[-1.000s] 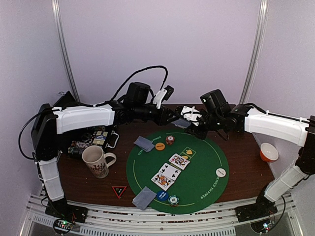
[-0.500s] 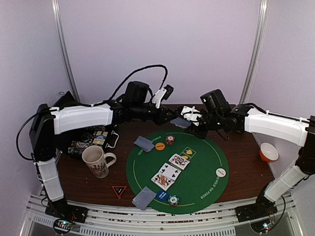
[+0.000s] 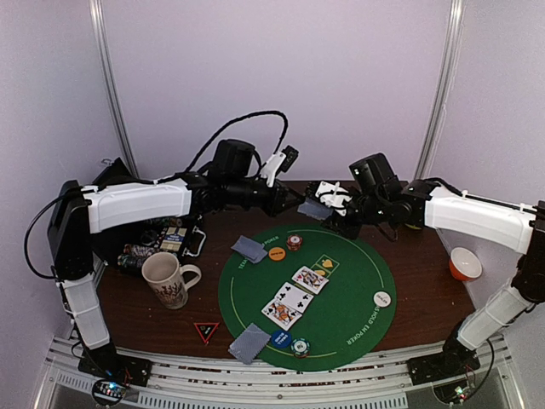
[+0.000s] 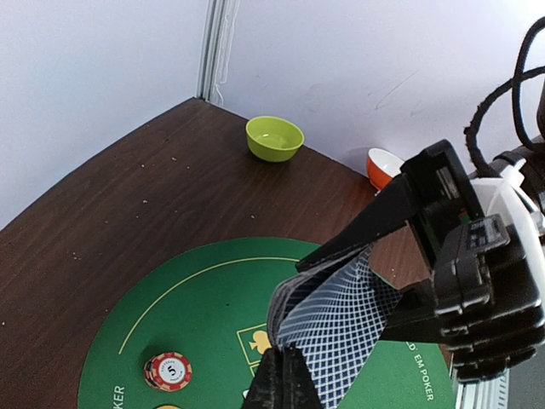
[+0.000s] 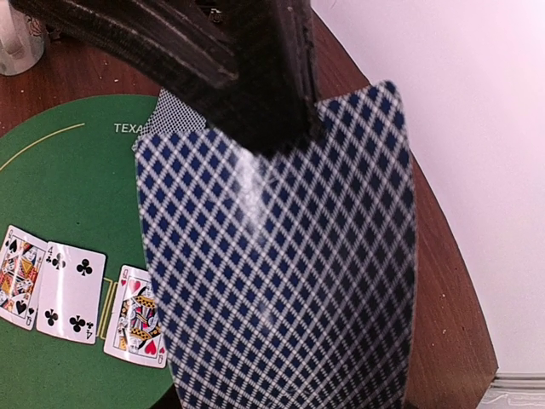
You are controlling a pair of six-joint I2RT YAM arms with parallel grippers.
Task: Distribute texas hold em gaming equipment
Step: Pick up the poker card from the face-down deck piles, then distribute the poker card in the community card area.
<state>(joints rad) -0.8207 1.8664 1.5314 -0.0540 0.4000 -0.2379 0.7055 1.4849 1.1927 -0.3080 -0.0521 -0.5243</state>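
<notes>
My right gripper (image 3: 329, 207) is shut on a deck of playing cards (image 3: 312, 210) with blue-white lattice backs, held above the far edge of the green poker mat (image 3: 358, 290). One of its black fingers (image 4: 379, 220) lies across the top of the deck (image 4: 341, 319). My left gripper (image 4: 286, 375) is shut on the near edge of the top card (image 5: 281, 273), which fills the right wrist view. On the mat lie three face-up cards (image 3: 294, 294), two face-down pairs (image 3: 249, 249) (image 3: 249, 343), a red chip (image 3: 294, 241), a teal chip stack (image 3: 299, 346), and orange (image 3: 277, 253), white (image 3: 382, 299) and blue (image 3: 280, 339) buttons.
A patterned mug (image 3: 166, 279) stands left of the mat, with a box of loose items (image 3: 166, 239) behind it. A red triangle marker (image 3: 206, 331) lies near the front. An orange bowl (image 3: 465, 263) sits at the right. A yellow-green bowl (image 4: 274, 138) sits by the far wall.
My left gripper has shut on the edge of the top card. It has shifted slightly to the left, while my right gripper has stayed nearly still.
</notes>
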